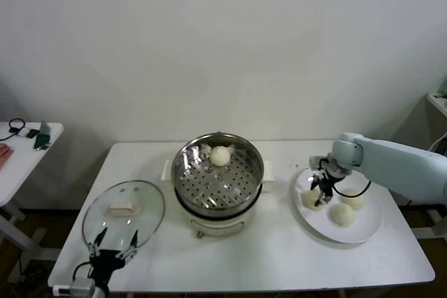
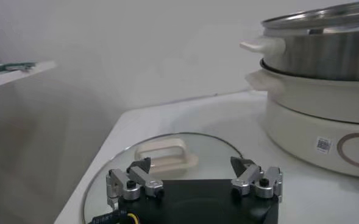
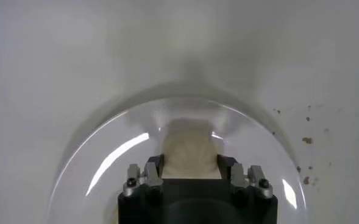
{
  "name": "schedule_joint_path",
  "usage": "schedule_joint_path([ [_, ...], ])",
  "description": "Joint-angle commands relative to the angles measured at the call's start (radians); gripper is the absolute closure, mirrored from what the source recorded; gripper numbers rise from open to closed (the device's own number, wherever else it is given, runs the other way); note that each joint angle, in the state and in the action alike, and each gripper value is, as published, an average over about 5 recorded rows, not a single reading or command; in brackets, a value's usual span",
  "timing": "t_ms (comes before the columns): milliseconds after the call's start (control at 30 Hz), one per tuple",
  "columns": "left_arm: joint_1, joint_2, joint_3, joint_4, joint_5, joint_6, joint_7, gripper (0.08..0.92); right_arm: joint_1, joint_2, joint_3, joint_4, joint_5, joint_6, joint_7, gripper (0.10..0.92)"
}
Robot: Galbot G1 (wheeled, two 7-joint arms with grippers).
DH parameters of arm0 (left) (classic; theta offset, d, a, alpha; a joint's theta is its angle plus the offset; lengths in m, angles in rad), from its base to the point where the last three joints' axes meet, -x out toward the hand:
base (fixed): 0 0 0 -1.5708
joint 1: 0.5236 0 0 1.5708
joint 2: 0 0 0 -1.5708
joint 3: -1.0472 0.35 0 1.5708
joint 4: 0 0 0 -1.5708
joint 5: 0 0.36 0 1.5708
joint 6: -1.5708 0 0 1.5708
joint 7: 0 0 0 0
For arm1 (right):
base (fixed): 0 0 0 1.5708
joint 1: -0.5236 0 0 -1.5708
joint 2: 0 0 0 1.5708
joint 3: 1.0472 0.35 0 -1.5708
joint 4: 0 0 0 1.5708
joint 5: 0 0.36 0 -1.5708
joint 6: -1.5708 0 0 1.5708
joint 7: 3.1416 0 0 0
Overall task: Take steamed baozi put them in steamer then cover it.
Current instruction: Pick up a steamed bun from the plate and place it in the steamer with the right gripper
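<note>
One off-white steamed baozi (image 1: 220,155) lies on the perforated tray of the shiny steamer (image 1: 184,183) at the table's middle. Three more rest on the white plate (image 1: 368,222) to the right, two of them uncovered (image 1: 343,213) (image 1: 355,201). My right gripper (image 1: 318,192) reaches down onto the plate and is shut on the leftmost baozi (image 3: 189,151), its fingers pressed against both sides. The glass cover (image 1: 147,204) with its cream handle (image 2: 166,153) lies flat on the table, left of the steamer. My left gripper (image 2: 194,178) hovers open just above the cover's near edge.
The steamer's white base (image 2: 313,125) stands close to the cover's right. A small side table (image 1: 21,148) with cables stands far left. Crumbs dot the tabletop beside the plate (image 3: 306,140). The table's front edge runs just below my left gripper.
</note>
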Motion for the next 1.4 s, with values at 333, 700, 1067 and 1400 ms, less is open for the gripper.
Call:
schedule_joint_path([
  [333,-0.014,0.006,0.002,-0.015,-0.002,0.006,0.002,0.177,0.661,0.143,-0.233,0.112,0.311,0.024,-0.142,0.439],
  [700,-0.018,-0.002,0.006,-0.036,-0.001,0.01,0.006,0.177,0.635,0.403,-0.055,0.212,0.519,-0.078,-0.075,0.44],
  [1067,-0.001,-0.019,-0.013,-0.079,-0.003,0.023,0.01,0.177,0.382,0.592,-0.048,0.101,0.432,-0.103,-0.007,0.44],
  [1400,0.015,-0.02,-0.008,-0.084,-0.002,0.017,0.01,0.177,0.225,0.647,-0.061,-0.012,0.322,-0.096,0.037,0.44],
])
